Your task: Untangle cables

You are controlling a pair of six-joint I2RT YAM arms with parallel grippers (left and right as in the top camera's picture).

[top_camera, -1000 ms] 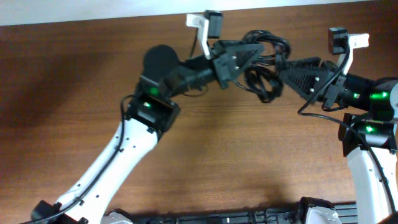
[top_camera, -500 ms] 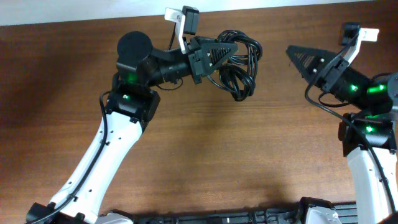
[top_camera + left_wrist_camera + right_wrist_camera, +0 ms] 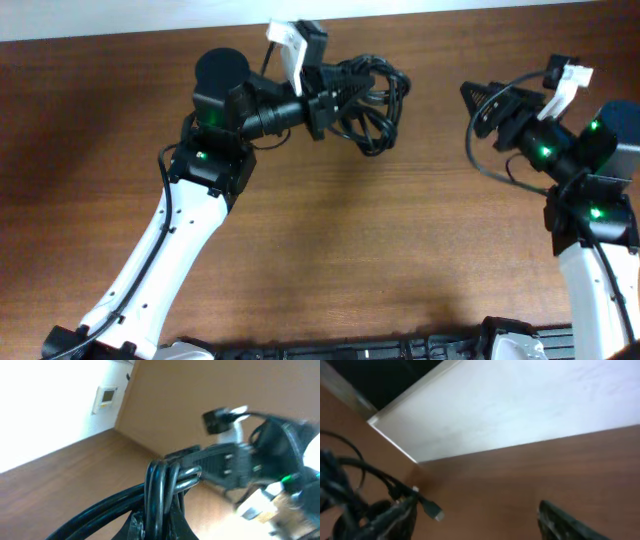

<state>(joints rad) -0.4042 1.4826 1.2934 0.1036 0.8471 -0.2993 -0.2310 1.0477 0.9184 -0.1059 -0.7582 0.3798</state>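
The cables [image 3: 378, 98] are a bunch of thin black cords in loose loops, hanging above the table at the far middle. My left gripper [image 3: 350, 96] is shut on them. In the left wrist view several strands [image 3: 159, 485] run up from between the left gripper [image 3: 159, 529] jaws. My right gripper [image 3: 473, 107] stands open to the right of the bunch, apart from it. In the right wrist view the right gripper [image 3: 477, 527] has nothing between its fingers. A small plug end [image 3: 433, 511] and black loops [image 3: 342, 487] show by its left finger [image 3: 395, 517].
The brown wooden table [image 3: 380, 250] runs under both arms. Its far edge meets a white wall [image 3: 150, 15]. The left arm's white link [image 3: 170, 260] crosses the left front. The right arm's base [image 3: 595, 230] stands at the right edge.
The left gripper has carried the cable bunch to the left. The right gripper has opened wider, come away from the bunch and drawn back to the right.
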